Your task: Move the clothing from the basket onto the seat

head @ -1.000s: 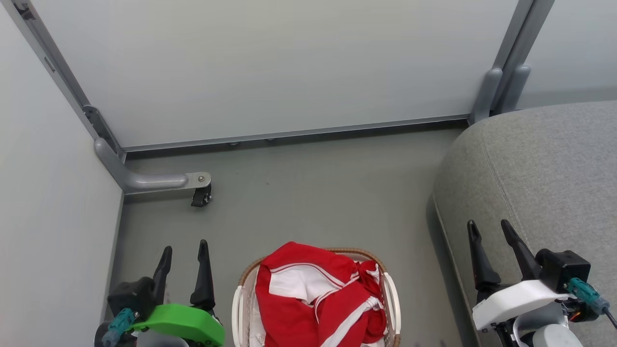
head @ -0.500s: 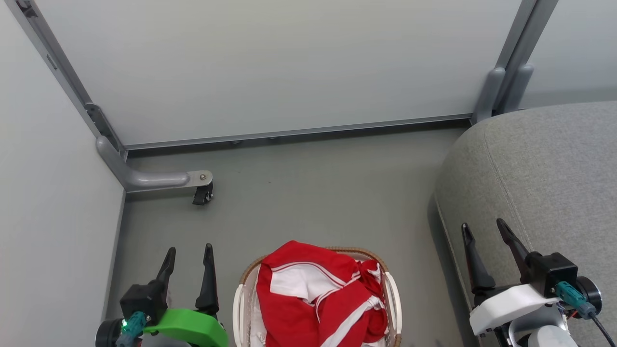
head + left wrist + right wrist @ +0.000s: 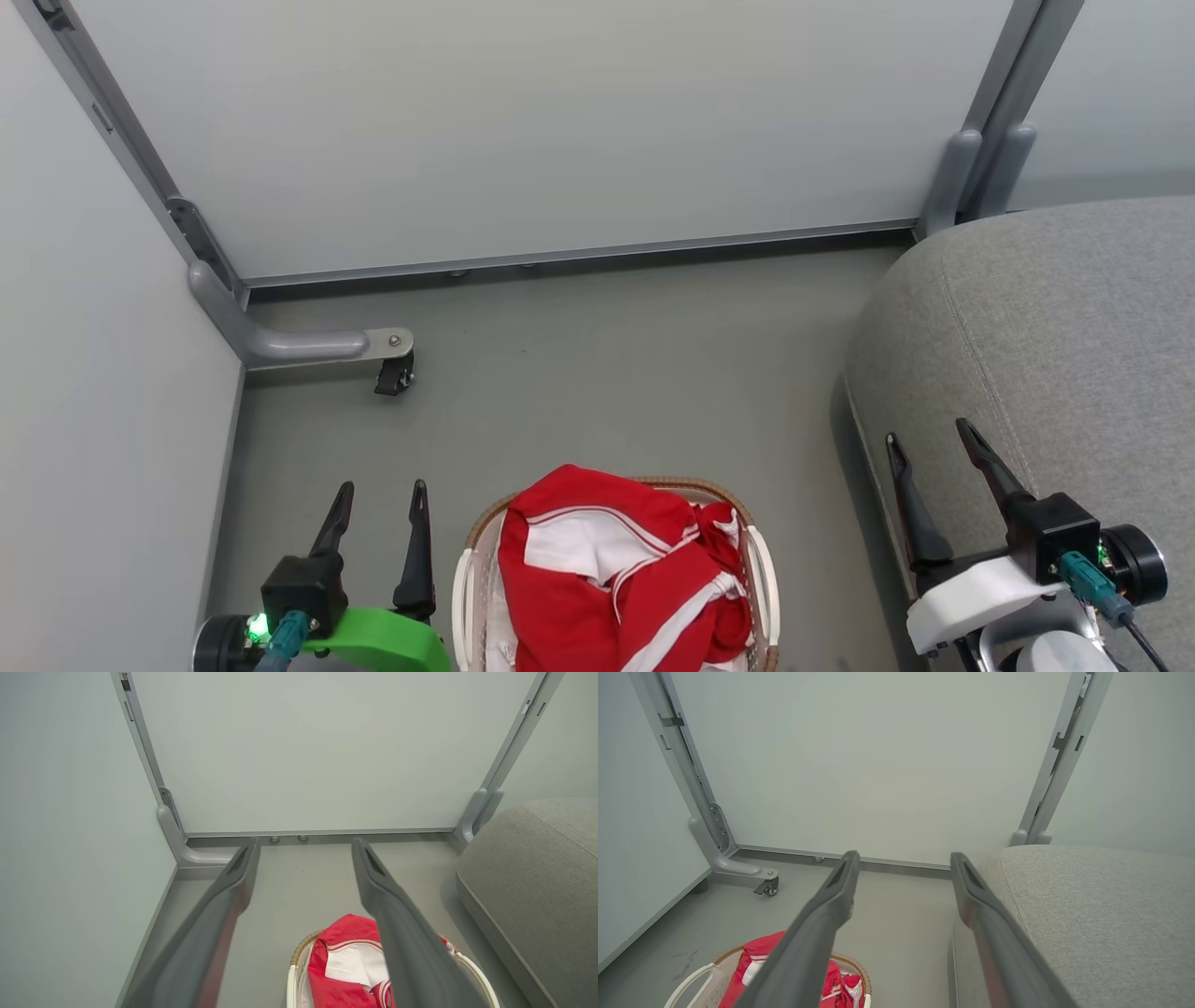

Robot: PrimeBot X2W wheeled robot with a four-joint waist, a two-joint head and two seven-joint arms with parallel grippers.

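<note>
We note the red clothing (image 3: pixel 611 579) heaped in the basket (image 3: pixel 464 588) on the floor (image 3: pixel 607 373), just right of our left claw (image 3: pixel 383 485) and well left of our right claw (image 3: pixel 926 432). The heap seems longest along the fingers' line. Both claws spread, empty. Left arm judged nearer; the seat (image 3: pixel 1074 327) lies at the right claw's right side.

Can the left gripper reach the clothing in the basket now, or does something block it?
Probably yes. The open left gripper hangs just beside the basket, nothing between them, and the clothing is heaped uncovered above its rim.
</note>
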